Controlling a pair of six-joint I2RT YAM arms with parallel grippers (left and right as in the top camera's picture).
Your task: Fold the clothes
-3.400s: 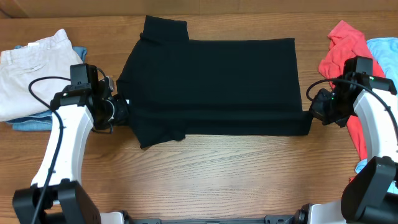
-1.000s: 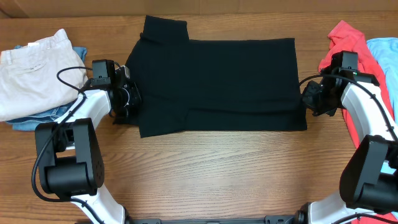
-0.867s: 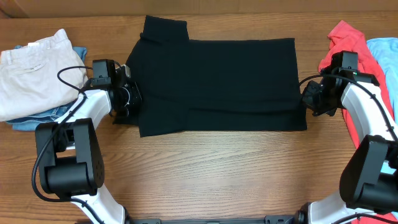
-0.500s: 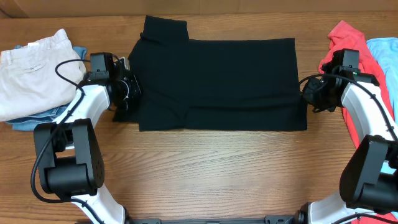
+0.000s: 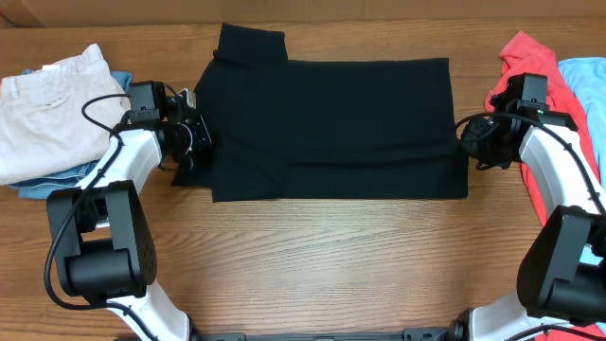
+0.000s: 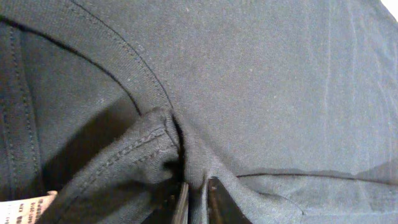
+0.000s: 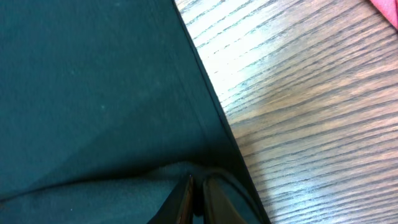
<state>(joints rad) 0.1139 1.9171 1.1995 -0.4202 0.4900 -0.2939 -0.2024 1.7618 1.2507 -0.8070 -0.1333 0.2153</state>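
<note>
The black garment [image 5: 331,123] lies spread flat across the table's middle, its near strip folded over, one short sleeve sticking out at the far left. My left gripper [image 5: 196,144] is slightly open at its left edge [image 6: 186,155]; a bit of the bare wood [image 6: 22,206] shows at the lower left of the left wrist view. My right gripper [image 5: 467,144] is shut on a fold of its right edge [image 7: 198,177].
Beige trousers [image 5: 47,109] on blue denim [image 5: 52,185] lie at the left. A coral-red garment [image 5: 530,95] and a light blue one [image 5: 585,80] lie at the right, under my right arm. Bare wood [image 7: 298,112] runs beside the right hem.
Both grippers have carried the near edge of the black garment away from the front, so the folded strip lies further over it. The left one has moved back and a little right.
</note>
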